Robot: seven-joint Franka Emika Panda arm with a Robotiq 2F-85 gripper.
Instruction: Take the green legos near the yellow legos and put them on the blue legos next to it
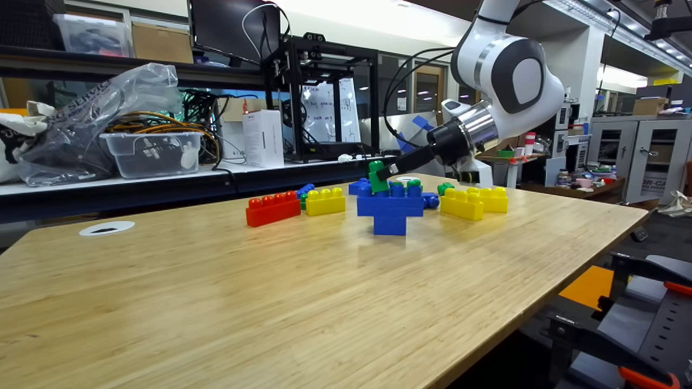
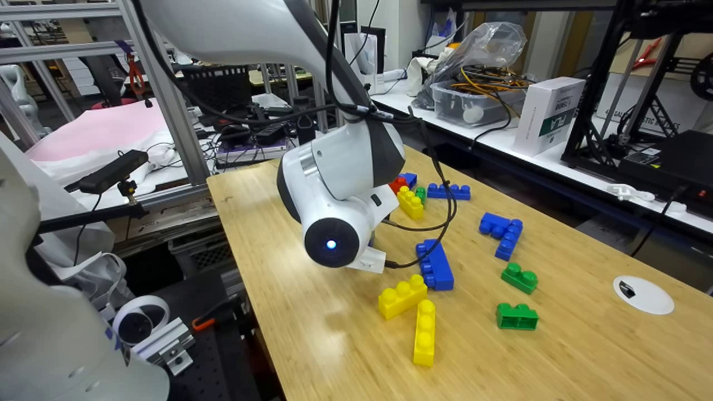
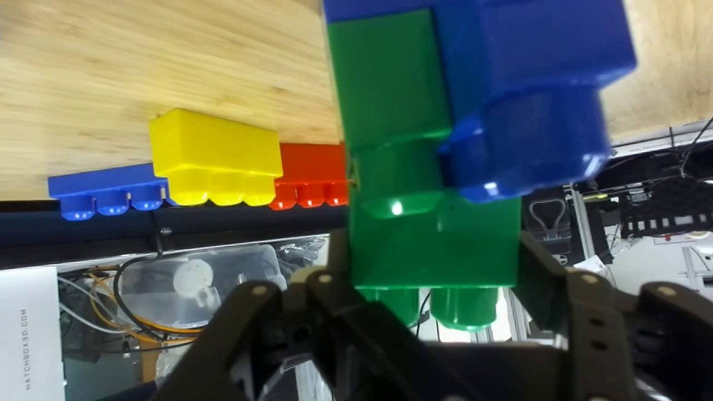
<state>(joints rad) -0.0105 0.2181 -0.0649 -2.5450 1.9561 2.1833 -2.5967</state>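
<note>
In an exterior view the tabletop [image 1: 243, 281] gave broad wood on the six o'clock side of the bricks; its edge ran from three o'clock down nearly to six, well apart from them. The arm [image 1: 519, 86] hung from one o'clock, its wrist slanting toward eight. Just below its lower end stood the blue pile [image 1: 390, 208], broad above a narrow foot. At three o'clock from the pile stood the yellow row [image 1: 462, 204], a blue brick [image 1: 431, 201] showing in the gap; at nine, apart from the pile, were a red row [image 1: 273, 208] and, nearer, a shorter yellow group [image 1: 325, 201]. Two loose green bricks [image 2: 519, 278] lay at three o'clock from the yellow row in an exterior view, well apart from it.

In the wrist view the jaws, on the six o'clock side, were closed on the green brick [image 3: 440, 250], one against each of its sides. In an exterior view it tilted at eleven o'clock from the pile's middle; whether it touched the pile could not be told. A further green block [image 3: 390, 78] showed toward twelve o'clock of it, beside blue; whether the two were joined was unclear.
</note>
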